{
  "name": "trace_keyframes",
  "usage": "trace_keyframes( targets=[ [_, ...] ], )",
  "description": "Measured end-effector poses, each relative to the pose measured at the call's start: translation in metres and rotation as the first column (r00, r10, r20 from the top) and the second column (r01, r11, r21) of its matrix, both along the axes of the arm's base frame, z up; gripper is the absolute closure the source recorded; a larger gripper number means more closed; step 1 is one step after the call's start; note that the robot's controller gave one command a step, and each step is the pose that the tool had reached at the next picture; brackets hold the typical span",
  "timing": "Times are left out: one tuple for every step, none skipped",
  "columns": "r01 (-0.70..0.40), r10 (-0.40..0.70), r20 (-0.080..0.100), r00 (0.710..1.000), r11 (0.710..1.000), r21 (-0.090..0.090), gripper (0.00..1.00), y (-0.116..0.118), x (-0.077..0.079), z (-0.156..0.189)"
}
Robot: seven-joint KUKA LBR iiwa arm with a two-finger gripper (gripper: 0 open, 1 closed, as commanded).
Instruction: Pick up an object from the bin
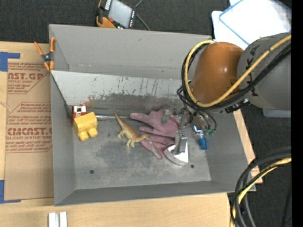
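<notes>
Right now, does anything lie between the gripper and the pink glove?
Nothing visible does. The gripper is at the right edge of the pink glove. The tan dinosaur lies at the glove's left side, away from the gripper, and the yellow toy sits farther left.

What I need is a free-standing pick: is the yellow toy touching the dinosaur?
No, bare bin floor shows between the yellow toy and the dinosaur.

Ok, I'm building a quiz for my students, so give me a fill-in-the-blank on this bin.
1. The blocky toy by the bin's left wall is ____.
2. The ____ lies between that toy and the pink glove.
3. The gripper hangs at the glove's ____ edge in this view.
Missing words: yellow; dinosaur; right.
</notes>
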State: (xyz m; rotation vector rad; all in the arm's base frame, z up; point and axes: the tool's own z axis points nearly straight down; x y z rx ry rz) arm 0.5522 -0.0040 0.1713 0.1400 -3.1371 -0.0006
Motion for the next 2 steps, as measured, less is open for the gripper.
trace_keyframes(
  targets=[
    [-0.021,0.021,0.013,1.0,1.0,-0.003,0.0,-0.005,0.009,-0.011],
    [-0.141,0.141,0.005,0.99,0.99,0.0,0.0,0.022,0.015,-0.059]
  ],
)
